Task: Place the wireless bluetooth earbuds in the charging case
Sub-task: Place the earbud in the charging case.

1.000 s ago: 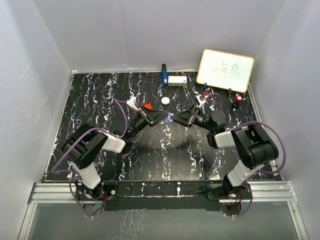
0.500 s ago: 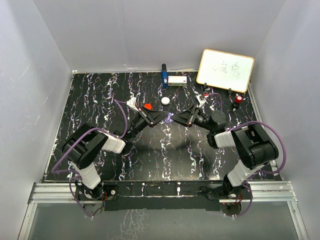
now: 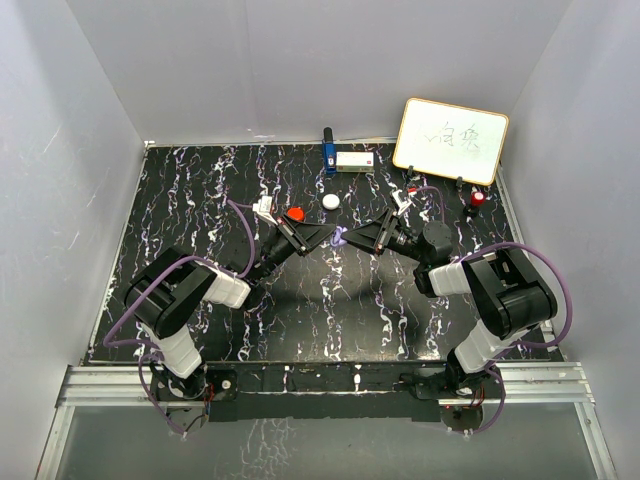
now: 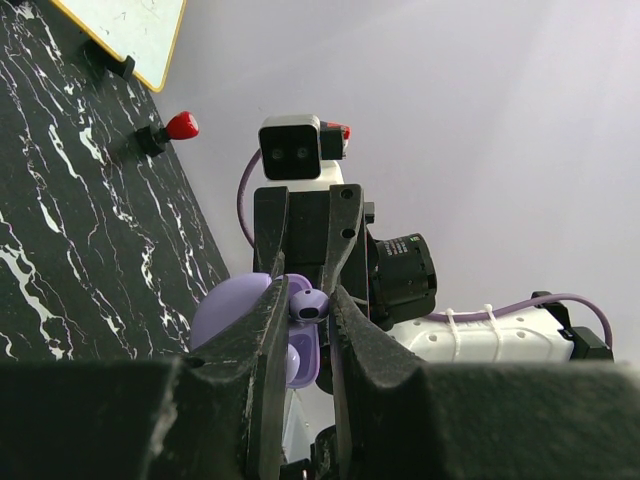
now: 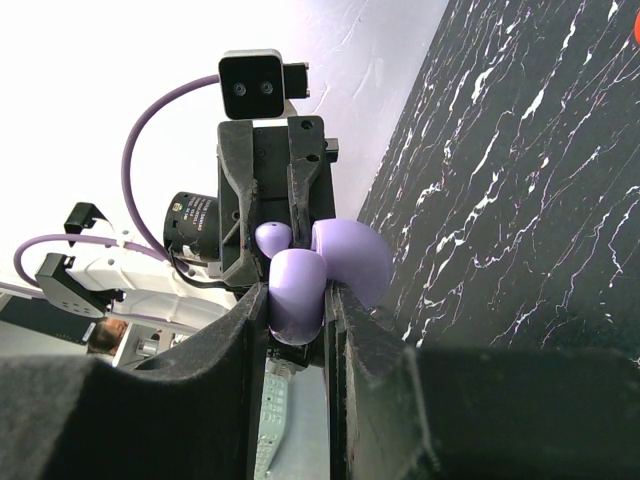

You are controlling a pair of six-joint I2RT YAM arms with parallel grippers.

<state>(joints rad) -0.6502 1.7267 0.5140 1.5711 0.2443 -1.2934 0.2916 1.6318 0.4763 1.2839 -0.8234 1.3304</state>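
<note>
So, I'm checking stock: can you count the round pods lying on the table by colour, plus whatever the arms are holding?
red pod: 1
white pod: 1
purple case, held: 1
purple earbud, held: 1
Total: 4

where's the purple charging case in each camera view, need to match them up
top external: purple charging case, a small spot mid-table between left gripper and right gripper
left wrist: low centre, open, partly behind the left gripper
right wrist: centre, clamped in the right gripper
shared landmark: black marbled table, left side of the left wrist view, right side of the right wrist view
</note>
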